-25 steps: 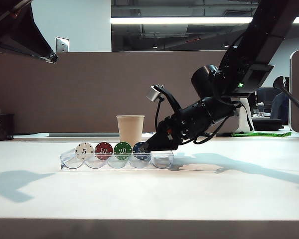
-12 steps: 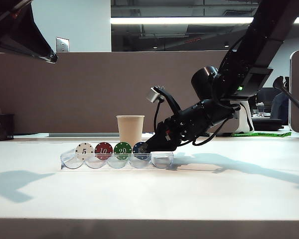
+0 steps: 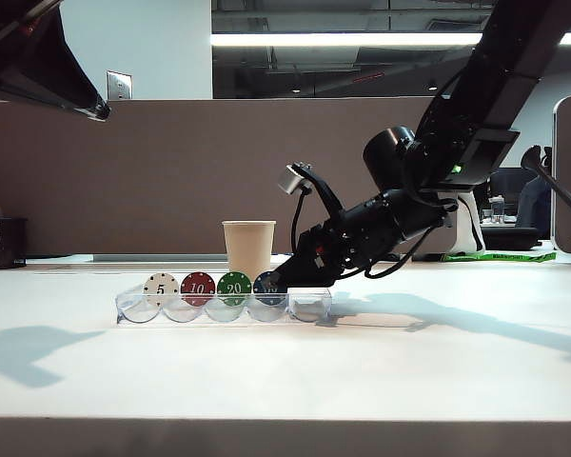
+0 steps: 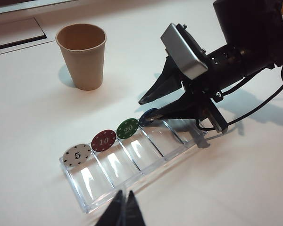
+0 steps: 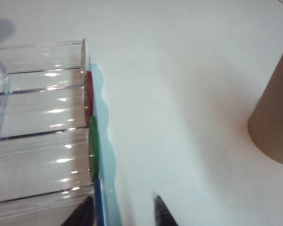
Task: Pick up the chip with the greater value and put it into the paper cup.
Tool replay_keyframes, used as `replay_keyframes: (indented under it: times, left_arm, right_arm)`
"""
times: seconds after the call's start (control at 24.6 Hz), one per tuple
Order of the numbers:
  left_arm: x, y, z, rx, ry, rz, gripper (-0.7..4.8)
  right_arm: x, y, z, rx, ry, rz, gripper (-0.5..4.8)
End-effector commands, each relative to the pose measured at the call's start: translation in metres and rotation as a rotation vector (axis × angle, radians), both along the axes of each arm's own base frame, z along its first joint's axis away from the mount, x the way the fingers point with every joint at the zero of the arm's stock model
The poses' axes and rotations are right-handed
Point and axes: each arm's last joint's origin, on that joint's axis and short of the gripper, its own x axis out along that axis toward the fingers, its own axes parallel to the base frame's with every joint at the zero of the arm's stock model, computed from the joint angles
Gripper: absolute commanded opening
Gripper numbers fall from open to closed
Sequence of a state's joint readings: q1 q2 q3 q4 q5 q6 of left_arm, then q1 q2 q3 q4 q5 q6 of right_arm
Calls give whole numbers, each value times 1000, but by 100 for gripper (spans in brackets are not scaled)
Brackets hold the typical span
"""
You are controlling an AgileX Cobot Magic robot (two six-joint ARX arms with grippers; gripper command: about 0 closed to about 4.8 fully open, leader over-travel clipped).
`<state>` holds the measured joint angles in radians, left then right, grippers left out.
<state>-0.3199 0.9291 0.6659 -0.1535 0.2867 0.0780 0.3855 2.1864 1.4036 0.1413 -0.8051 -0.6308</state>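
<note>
Four chips are standing on edge in a clear tray [image 3: 309, 303], and the blue chip [image 3: 267, 283] is sitting at the right end of that row, in the fourth slot from the left. My right gripper [image 4: 149, 109] is straddling it: one finger [image 4: 153, 92] is on the far side of the chip and the other finger [image 4: 172, 110] on the near side, inside the tray slot. In my right wrist view the blue chip [image 5: 98, 202] is showing edge-on between my two fingertips [image 5: 80, 215], with a clear gap on the far side, so my jaws are standing partly apart and I am not gripping it yet.

To the chip's left the green "20" chip [image 3: 234, 285], the red "10" chip [image 3: 198, 286] and the white "5" chip [image 3: 161, 288] are lining up in turn. The tray's rightmost slot is lying under my right arm.

The paper cup [image 3: 249, 248] is standing upright on the white table [image 3: 285, 371], just beyond the tray and behind the green and blue chips, apart from them.

My left gripper [image 4: 123, 213] is hanging high above the table, well away from the tray, its fingertips pressed together on nothing.
</note>
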Motion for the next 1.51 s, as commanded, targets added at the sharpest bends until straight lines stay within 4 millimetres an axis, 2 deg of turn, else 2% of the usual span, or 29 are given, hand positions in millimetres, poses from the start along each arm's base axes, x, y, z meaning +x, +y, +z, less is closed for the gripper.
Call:
replay_keyframes:
  times: [0.04, 0.12, 0.98, 1.3, 1.42, 1.51]
  left_arm:
    - [0, 0, 3, -7, -17, -6, -5]
    - [0, 0, 3, -7, -17, -6, -5]
    - [0, 0, 3, -7, -17, -6, -5]
    - [0, 0, 3, -7, -16, -6, -5]
    - [0, 0, 3, -7, -16, -6, -5]
    - [0, 0, 3, -7, -16, -6, -5]
  right_arm:
    - [0, 1, 2, 11, -7, 7, 114]
    - [0, 1, 2, 12, -5, 6, 94]
    - [-1, 2, 5, 48, -1, 55, 94]
    - [-1, 2, 14, 59, -28, 56, 92]
    - [-1, 2, 13, 55, -19, 55, 54]
    - [-2, 2, 13, 53, -14, 55, 50]
